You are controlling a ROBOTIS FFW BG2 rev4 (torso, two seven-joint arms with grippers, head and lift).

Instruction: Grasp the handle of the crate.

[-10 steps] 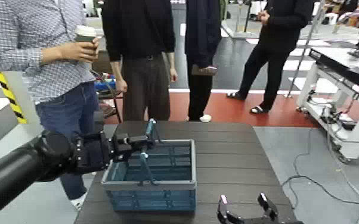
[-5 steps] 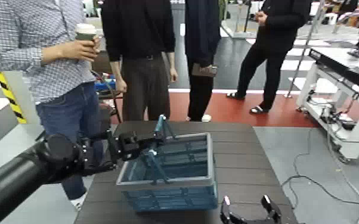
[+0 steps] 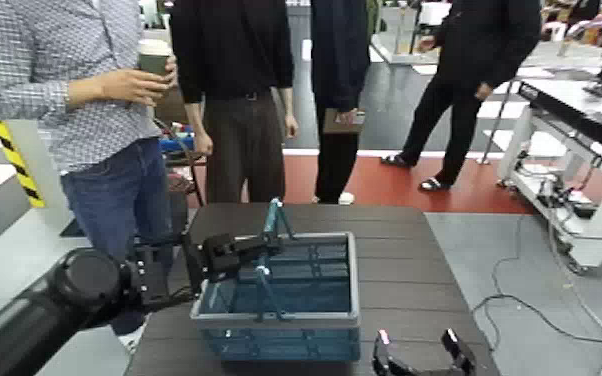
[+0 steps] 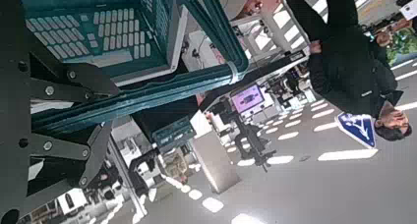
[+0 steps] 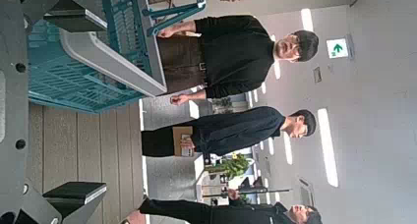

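The left gripper [image 3: 268,246] had reached in from the left and was over the crate, its jaws clamped on the handle [image 3: 273,218]. The teal-blue handle stood up as an arch above the crate [image 3: 285,345], its slim side arms running down to the light grey rim. The crate was at the near left part of the dark slatted surface [image 3: 395,260]; whether its whole base touched the surface could not be told.

The right gripper [image 3: 417,342] was at the near right, beside the crate and apart from it, its jaws spread with nothing between them.

Beyond the far edge stood several people. The one at the far left held a lidded cup [image 3: 153,57], and another, farther right, held a flat brownish thing [image 3: 344,122]. At the far right was a white-framed table [image 3: 577,150] with a dark top, and cables [image 3: 525,300] trailed over the grey floor below it.
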